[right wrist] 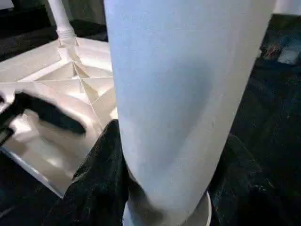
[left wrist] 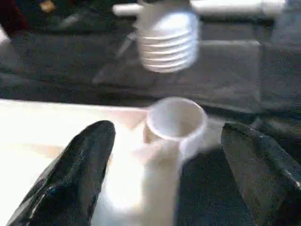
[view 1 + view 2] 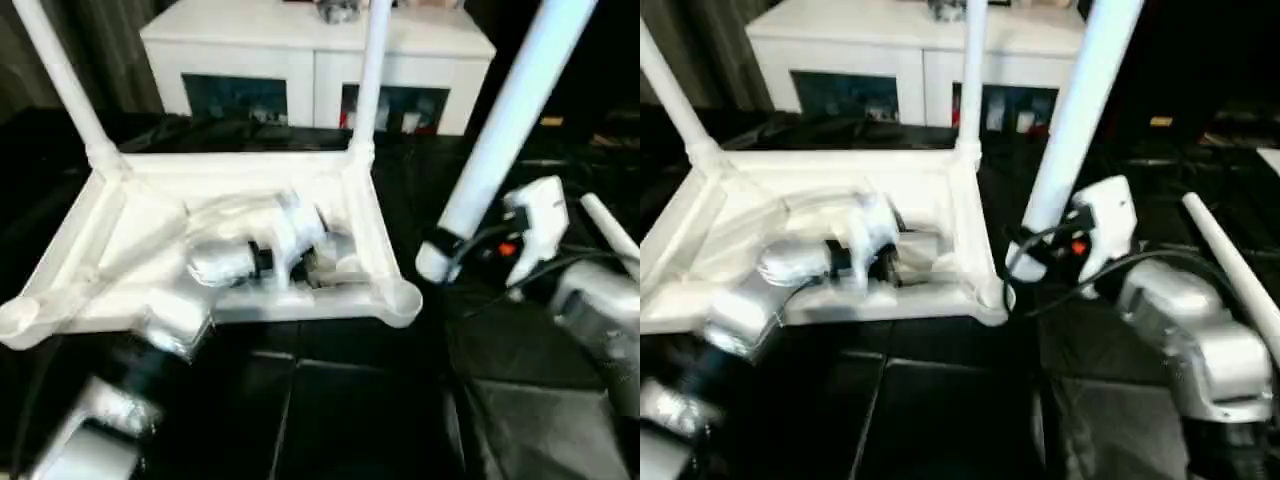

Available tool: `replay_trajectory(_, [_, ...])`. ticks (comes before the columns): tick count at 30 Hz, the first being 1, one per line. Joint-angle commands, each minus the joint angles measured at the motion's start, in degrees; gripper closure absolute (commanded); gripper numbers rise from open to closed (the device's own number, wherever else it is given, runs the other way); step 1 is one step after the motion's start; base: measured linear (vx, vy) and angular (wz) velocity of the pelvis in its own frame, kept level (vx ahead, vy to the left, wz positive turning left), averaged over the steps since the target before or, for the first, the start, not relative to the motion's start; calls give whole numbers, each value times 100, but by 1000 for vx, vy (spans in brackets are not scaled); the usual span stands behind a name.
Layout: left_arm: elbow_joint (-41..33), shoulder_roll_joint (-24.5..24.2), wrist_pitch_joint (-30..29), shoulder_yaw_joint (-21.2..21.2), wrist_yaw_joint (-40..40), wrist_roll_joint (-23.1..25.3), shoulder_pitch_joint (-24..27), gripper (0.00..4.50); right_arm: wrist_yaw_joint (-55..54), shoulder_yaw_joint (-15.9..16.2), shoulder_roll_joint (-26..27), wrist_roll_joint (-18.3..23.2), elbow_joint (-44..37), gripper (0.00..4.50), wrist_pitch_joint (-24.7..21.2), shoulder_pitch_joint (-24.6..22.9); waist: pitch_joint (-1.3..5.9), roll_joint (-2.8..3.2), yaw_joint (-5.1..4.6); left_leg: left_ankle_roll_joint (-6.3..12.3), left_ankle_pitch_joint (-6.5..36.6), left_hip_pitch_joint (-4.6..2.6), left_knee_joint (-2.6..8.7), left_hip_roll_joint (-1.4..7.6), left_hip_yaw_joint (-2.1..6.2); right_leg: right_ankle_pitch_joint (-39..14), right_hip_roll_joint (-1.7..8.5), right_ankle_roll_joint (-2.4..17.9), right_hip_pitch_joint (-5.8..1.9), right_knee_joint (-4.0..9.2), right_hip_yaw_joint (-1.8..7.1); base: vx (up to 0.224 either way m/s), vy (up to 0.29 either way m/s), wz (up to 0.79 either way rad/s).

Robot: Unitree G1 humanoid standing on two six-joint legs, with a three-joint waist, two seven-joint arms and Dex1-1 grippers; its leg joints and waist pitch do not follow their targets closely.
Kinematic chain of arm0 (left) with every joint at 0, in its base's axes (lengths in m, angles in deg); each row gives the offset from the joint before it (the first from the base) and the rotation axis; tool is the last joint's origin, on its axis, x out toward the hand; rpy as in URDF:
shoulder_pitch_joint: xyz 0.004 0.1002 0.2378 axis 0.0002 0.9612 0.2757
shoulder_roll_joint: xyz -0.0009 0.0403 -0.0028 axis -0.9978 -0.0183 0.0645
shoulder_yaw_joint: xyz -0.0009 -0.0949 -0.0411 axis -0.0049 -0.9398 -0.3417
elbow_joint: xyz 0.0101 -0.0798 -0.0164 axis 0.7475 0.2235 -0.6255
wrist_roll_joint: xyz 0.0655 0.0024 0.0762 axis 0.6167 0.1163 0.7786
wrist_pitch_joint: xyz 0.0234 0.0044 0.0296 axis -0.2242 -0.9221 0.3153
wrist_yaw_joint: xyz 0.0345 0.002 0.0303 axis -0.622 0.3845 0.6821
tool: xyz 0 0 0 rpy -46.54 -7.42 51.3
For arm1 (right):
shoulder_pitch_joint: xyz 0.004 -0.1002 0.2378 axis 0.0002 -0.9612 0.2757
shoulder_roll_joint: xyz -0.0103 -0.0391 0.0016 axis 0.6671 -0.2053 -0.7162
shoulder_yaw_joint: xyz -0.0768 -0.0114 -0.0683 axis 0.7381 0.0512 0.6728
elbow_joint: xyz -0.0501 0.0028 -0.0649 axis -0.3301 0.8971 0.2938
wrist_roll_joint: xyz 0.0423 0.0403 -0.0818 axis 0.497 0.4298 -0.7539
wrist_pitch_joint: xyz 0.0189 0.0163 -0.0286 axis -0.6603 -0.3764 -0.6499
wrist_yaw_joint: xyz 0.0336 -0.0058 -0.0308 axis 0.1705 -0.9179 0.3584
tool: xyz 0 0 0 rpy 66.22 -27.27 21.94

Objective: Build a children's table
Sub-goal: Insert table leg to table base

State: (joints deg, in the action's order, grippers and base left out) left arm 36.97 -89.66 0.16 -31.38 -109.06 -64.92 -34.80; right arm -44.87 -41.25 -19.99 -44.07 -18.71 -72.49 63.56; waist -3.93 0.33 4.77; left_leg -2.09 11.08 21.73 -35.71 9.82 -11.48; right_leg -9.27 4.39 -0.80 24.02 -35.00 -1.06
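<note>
The right gripper has its jaws closed around a leg, held tilted just beside the tabletop's near right socket — its threaded end hovers above that socket, not touching. The left gripper moves above the upturned tabletop, jaws wide either side of the same corner. Two legs stand upright in the far sockets. Another leg lies on the dark floor to the right. Farther back stands a white cabinet.

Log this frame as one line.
legs fitted: two | right gripper: holds third leg near empty socket | left gripper: open over tabletop
</note>
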Motion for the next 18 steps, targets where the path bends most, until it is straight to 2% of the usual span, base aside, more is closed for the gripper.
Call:
replay_trajectory(1, [89, -26, 148, 88, -138, 157, -69, 57, -57, 47, 21, -126, 46, 263, 179, 39, 404, -51, -45, -147, 1397, -123, 508, 267, 142, -1796, 298, 967, -203, 453, 173, 0, 0, 0])
replay_trajectory(4, [396, 6, 395, 152, -350, 202, -35, 75, -84, 109, 146, -212, 92, 263, 263, 65, 395, -37, -57, -176, 1497, -117, 521, 256, 153, -1929, 307, 920, -207, 470, 173, 0, 0, 0])
replay_trajectory(7, [724, -28, 549, 238, -415, 331, -133, 102, -63, 166, 168, -262, 91, 263, 323, 43, 400, -20, -77, -195, 1561, -130, 529, 265, 162, -1820, 307, 949, -207, 457, 175, 0, 0, 0])
replay_trajectory(8, [724, -28, 549, 238, -415, 331, -133, 114, -63, 166, 168, -262, 91, 263, 323, 43, 398, -28, -86, -195, 1581, -130, 527, 261, 155, -1818, 307, 953, -208, 461, 179, 0, 0, 0])
replay_trajectory(10, [933, -79, 469, 294, -648, 387, -240, 119, 69, 223, 133, -271, 71, 263, 350, -23, 397, -1, -93, -201, 1589, -126, 532, 262, 163, -1797, 311, 977, -211, 453, 179, 0, 0, 0])
replay_trajectory(11, [963, -103, 434, 326, -671, 440, -263, 123, 119, 250, 101, -287, 64, 263, 354, -52, 393, -13, -107, -201, 1597, -119, 537, 262, 163, -1786, 311, 987, -219, 459, 178, 0, 0, 0])
replay_trajectory(14, [1083, -143, 405, 385, -737, 572, -302, 149, 185, 290, 61, -340, 69, 263, 395, -99, 391, -1, -149, -180, 1637, -119, 537, 270, 167, -1722, 316, 1066, -228, 459, 180, 0, 0, 0])
replay_trajectory(18, [1241, -144, 486, 412, -705, 663, -334, 172, 180, 277, 80, -333, 56, 263, 384, -103, 389, -1, -157, -159, 1666, -123, 536, 276, 171, -1778, 323, 1118, -230, 459, 178, 0, 0, 0])
